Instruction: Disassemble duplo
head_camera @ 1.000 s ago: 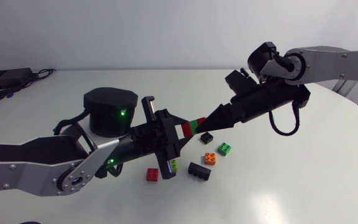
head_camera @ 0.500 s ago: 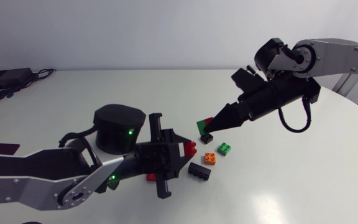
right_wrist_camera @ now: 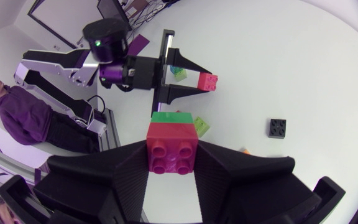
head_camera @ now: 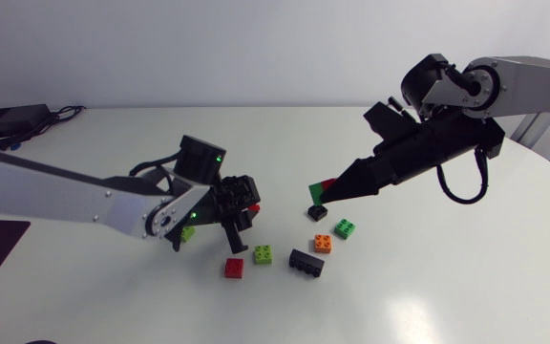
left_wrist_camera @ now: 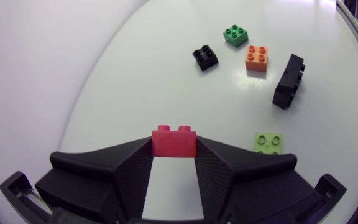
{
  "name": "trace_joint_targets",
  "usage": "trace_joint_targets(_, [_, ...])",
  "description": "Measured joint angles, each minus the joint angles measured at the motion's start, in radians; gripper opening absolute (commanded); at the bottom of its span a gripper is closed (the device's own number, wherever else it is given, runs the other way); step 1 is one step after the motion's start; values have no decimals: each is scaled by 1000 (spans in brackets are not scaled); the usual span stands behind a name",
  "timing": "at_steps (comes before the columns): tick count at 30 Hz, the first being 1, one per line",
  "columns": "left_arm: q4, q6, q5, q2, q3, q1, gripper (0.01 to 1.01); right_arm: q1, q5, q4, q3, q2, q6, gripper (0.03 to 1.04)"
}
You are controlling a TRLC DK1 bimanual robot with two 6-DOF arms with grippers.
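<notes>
Nearest on the smooth white table (head_camera: 428, 287) lie loose studded plastic bricks: a red brick (head_camera: 234, 268), a lime brick (head_camera: 264, 254) and a long black brick (head_camera: 306, 262). Just behind are an orange brick (head_camera: 323, 243), a green brick (head_camera: 346, 228) and a small black brick (head_camera: 317, 212). Beyond, the left gripper (left_wrist_camera: 173, 149) pinches a glossy red piece (left_wrist_camera: 173, 140) between matte wedges. The right gripper (right_wrist_camera: 171, 165) clamps a red-and-green stack (right_wrist_camera: 171, 144) off the table, near the small black brick.

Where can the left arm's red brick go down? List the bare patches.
Bare table lies nearer than the long black brick and right of the green brick. Crowded: the row from the loose red brick to the small black brick.
</notes>
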Motion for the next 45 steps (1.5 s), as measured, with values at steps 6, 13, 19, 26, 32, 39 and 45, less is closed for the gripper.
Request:
trace_joint_targets(6, [-252, -124, 94, 97, 175, 77, 338, 2, 13, 9, -32, -2, -3, 275])
trace_joint_targets(13, [-325, -151, 104, 156, 220, 79, 448, 6, 14, 10, -42, -9, -3, 277])
trace_joint_targets(19, [-359, -151, 97, 209, 232, 79, 795, 7, 15, 10, -42, -15, -3, 277])
trace_joint_targets(26, [-336, -150, 100, 159, 223, 68, 962, 8, 14, 10, -42, -15, -3, 279])
trace_joint_targets(32, [-90, -150, 132, -148, 78, -55, 962, 5, -19, 44, -42, -3, -2, 280])
trace_joint_targets(39, [-51, -149, 161, -235, 20, -126, 961, -2, -44, 88, -41, 45, 31, 280])
trace_joint_targets(45, [-29, -145, 169, -234, -31, -152, 961, 2, -65, 110, -37, 49, 57, 282])
